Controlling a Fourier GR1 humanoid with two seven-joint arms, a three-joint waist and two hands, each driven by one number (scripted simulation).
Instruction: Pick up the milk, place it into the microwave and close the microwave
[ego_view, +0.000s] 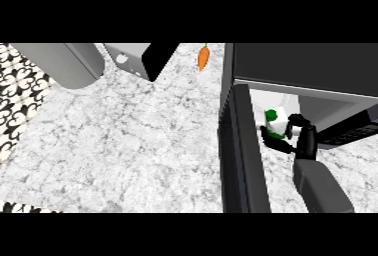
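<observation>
Fingers and thumb of the right hand (299, 140) curl round the milk (275, 122), held at the microwave (310, 75) opening; its open door (240, 150) stands just left, forearm rising from below.

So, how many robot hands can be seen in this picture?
1. Only the right hand shows, at the view's right, curled round the milk carton at the open microwave. The left hand is outside the view.

Right hand (301, 141) raised, fingers (275, 143) curled in a grasp.
</observation>
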